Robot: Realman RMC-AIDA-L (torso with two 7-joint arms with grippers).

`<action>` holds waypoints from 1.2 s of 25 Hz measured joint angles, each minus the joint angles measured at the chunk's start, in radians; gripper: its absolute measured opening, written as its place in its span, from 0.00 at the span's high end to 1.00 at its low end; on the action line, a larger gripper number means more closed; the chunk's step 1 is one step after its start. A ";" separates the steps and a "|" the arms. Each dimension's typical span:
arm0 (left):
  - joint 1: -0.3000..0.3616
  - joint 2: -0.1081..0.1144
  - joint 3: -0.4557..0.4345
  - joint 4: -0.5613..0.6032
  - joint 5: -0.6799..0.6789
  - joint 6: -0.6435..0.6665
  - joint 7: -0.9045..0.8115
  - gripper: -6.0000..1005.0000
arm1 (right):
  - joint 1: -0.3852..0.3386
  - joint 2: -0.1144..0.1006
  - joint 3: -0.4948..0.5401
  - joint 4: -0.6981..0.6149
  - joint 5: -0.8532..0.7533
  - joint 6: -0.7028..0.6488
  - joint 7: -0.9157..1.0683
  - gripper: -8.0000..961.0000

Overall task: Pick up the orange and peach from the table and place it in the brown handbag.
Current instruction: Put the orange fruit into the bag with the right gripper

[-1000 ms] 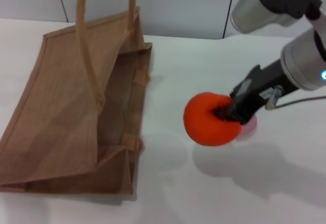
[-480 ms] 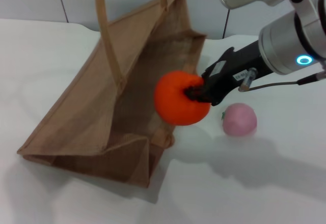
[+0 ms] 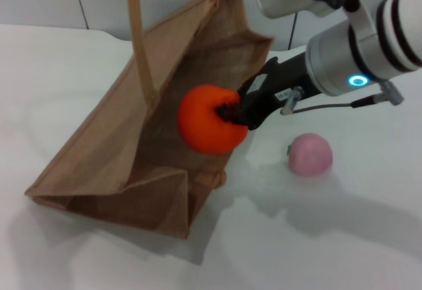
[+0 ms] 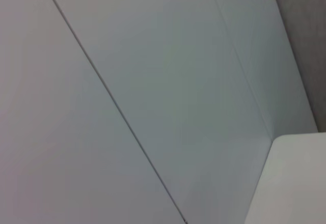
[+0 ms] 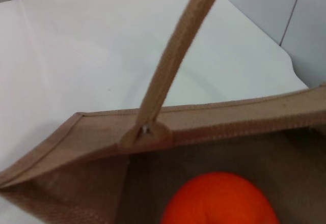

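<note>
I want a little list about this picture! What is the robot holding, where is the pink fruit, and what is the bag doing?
held fruit: the orange, gripped by the right claw
orange position: at the open mouth of the brown handbag, above its inside
peach: the peach sits alone on the white table, beside the bag, untouched
bag: open, tilted, its handles pulled upward out of the head view
left claw: not seen in any view
done so far: neither fruit rests in the bag yet
</note>
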 joint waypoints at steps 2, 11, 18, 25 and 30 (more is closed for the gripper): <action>-0.001 0.000 0.001 0.000 -0.009 0.002 0.000 0.89 | 0.012 0.000 -0.017 0.042 0.004 -0.041 -0.014 0.80; -0.003 0.000 0.045 0.000 -0.014 0.039 -0.006 0.89 | 0.042 0.000 -0.051 0.153 0.190 -0.179 -0.135 0.81; -0.006 0.000 0.075 0.005 -0.041 0.065 -0.012 0.89 | 0.081 0.000 -0.083 0.258 0.216 -0.277 -0.179 0.80; -0.021 0.000 0.077 0.020 -0.063 0.071 -0.025 0.89 | 0.127 0.000 -0.086 0.391 0.271 -0.349 -0.275 0.77; -0.030 0.000 0.078 0.030 -0.064 0.072 -0.036 0.89 | 0.137 0.000 -0.075 0.458 0.350 -0.371 -0.348 0.75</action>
